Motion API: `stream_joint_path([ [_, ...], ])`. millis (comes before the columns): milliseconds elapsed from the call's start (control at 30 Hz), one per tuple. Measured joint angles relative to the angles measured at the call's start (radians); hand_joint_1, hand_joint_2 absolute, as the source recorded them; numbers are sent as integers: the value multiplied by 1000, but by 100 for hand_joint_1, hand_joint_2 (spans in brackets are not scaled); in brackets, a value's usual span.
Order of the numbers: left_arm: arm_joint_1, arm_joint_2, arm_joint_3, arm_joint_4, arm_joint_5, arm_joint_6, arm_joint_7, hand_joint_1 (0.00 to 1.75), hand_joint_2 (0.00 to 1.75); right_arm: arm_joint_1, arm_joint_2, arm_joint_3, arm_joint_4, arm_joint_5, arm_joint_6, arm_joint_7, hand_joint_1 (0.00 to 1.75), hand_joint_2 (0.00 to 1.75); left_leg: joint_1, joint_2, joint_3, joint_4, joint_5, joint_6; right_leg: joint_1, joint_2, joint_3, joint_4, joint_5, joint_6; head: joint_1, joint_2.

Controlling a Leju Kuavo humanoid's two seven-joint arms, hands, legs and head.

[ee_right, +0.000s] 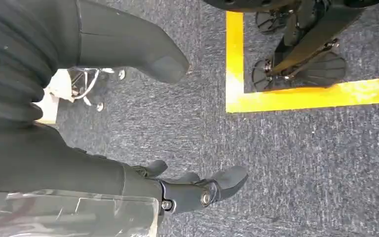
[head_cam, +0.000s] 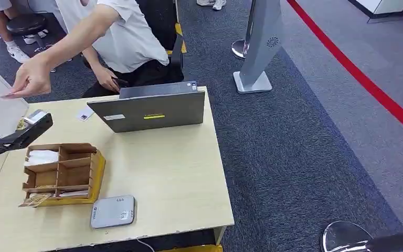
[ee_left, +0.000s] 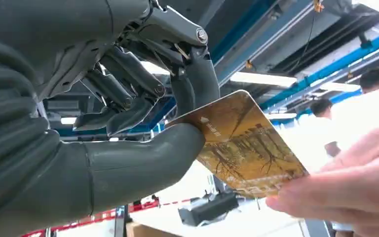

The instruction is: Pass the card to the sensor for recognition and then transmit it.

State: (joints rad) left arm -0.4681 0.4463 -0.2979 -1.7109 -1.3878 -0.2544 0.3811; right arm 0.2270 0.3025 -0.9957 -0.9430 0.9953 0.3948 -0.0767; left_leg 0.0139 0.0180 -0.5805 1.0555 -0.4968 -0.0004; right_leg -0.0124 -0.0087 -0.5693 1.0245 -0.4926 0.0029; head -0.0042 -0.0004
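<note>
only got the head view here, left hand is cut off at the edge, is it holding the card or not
Observer: Yes. In the left wrist view the left hand pinches a gold card between thumb and a finger.
Operator: has the person got hold of it
Observer: The person's fingers are on the card's far end, opposite the thumb.
Operator: and the right hand
Observer: The right hand hangs over grey carpet beside a yellow floor line, holding nothing, its fingers apart.
</note>
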Motion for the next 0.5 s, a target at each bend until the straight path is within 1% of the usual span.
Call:
stream_joint_path([
  [133,9,-16,26,33,5,5,-13,175,175,-2,0,-15,0,12,3,-2,0,175,0,1,-1,0,0,0,0,1,-1,0,0,0,0,0],
  [167,10,-20,30,39,5,5,-15,0,175,-3,0,-18,0,14,3,-2,0,175,0,1,-1,0,0,0,0,1,-1,0,0,0,0,0],
  [267,11,-29,42,51,11,7,-17,0,175,-4,0,-24,0,21,3,-8,0,175,0,2,-2,0,0,0,0,2,-2,0,0,0,0,0],
  [367,14,-35,56,54,37,12,-34,0,175,-6,0,-29,0,29,12,-18,0,175,0,0,-2,0,0,0,0,1,-2,0,0,0,0,0],
  [433,26,-40,67,51,66,35,-53,0,175,-6,0,-29,-1,28,14,-21,0,175,0,1,-2,0,0,0,0,1,-2,0,0,0,0,0],
  [500,64,-47,84,16,116,81,-73,0,175,-6,0,-29,0,7,6,-17,0,175,0,1,-2,0,0,0,0,1,-2,0,0,0,0,0],
])
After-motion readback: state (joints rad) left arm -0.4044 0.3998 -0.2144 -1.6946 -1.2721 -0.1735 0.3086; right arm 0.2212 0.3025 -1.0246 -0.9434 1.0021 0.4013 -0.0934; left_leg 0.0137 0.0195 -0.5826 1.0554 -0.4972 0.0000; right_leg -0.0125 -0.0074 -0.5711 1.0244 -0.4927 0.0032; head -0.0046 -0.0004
